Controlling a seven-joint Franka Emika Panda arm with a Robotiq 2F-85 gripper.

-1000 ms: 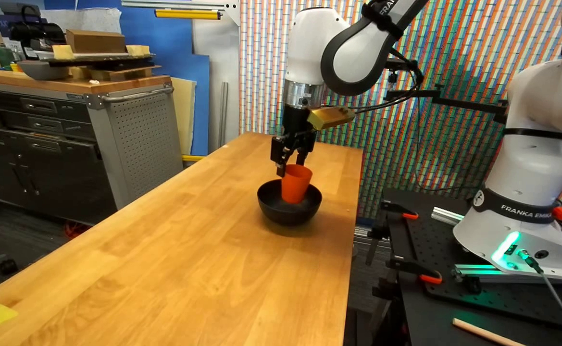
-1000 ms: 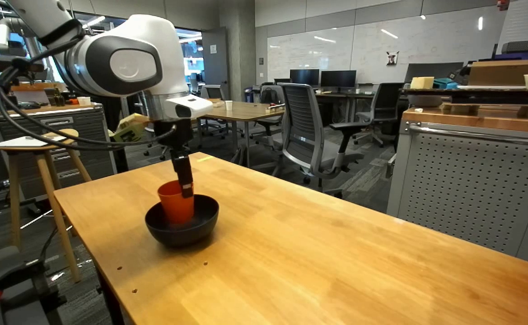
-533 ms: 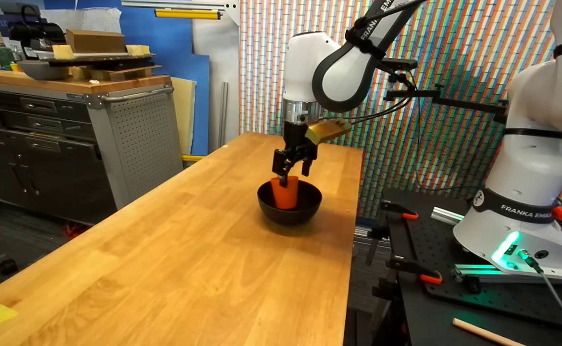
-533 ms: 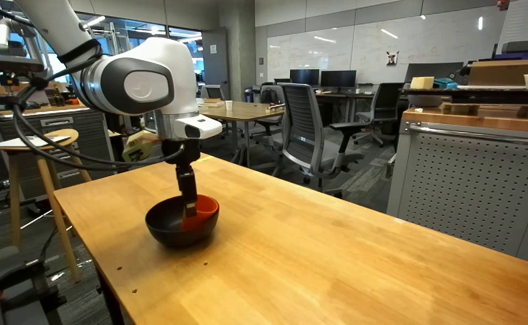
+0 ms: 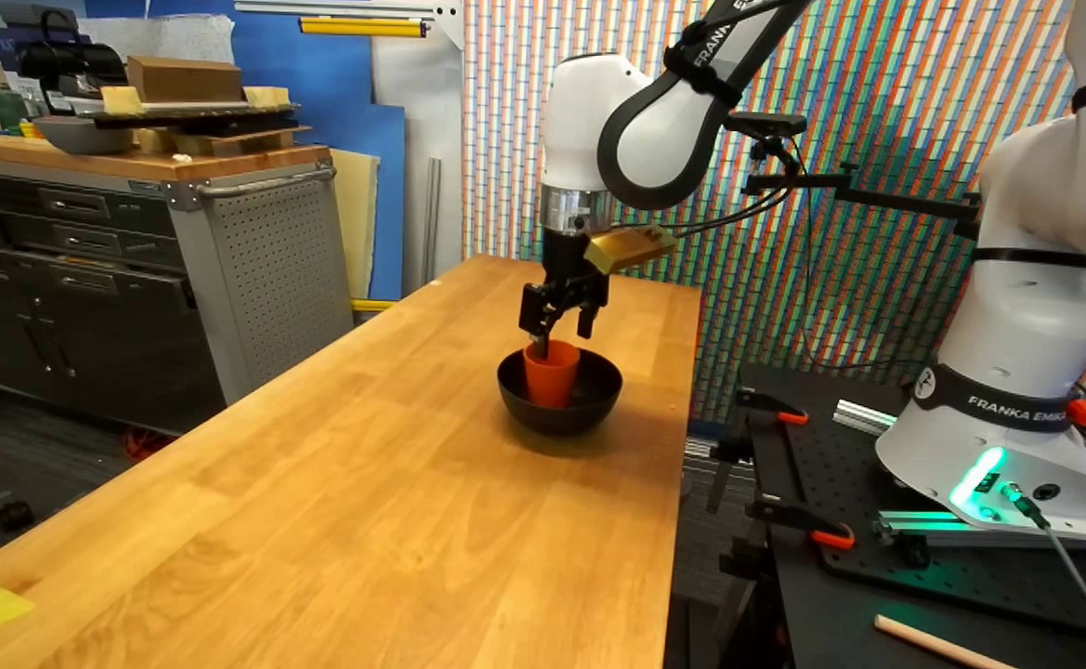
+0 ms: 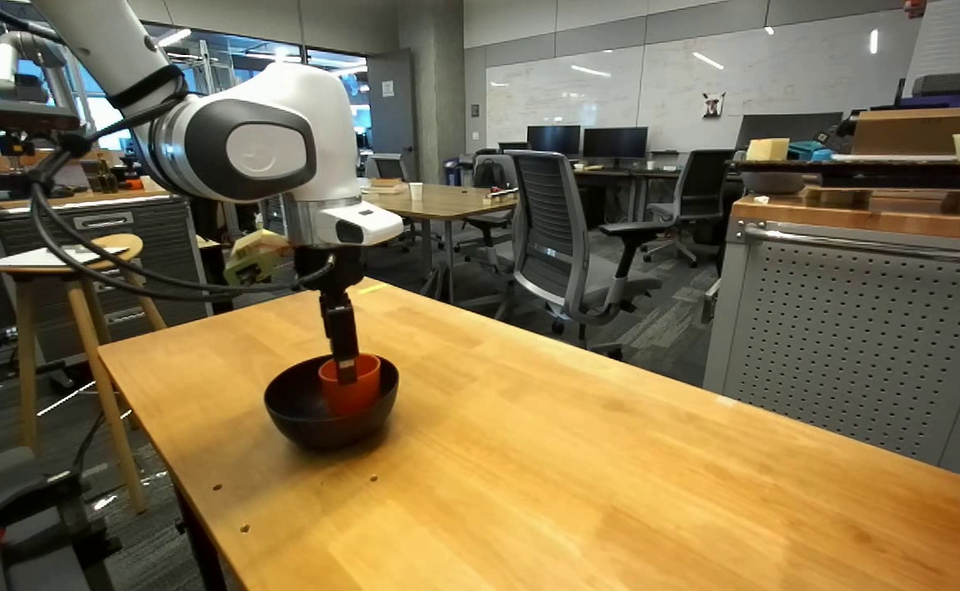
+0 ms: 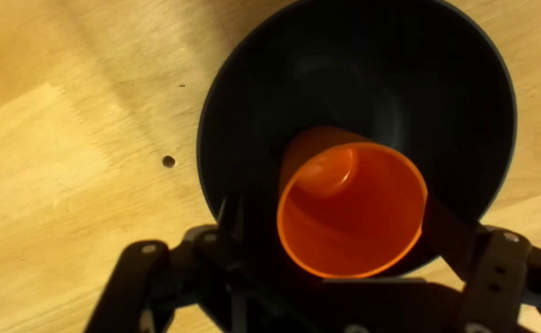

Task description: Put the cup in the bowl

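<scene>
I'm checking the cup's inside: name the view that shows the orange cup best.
The wrist view: it looks into the orange cup, showing most of its rim. Both exterior views show mainly its outer side, a gripper finger covering part.

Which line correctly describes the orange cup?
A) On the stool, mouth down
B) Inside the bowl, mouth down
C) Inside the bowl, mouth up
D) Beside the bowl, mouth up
C: the wrist view looks into the open cup, and in both exterior views the bowl surrounds the cup's lower part.
</scene>
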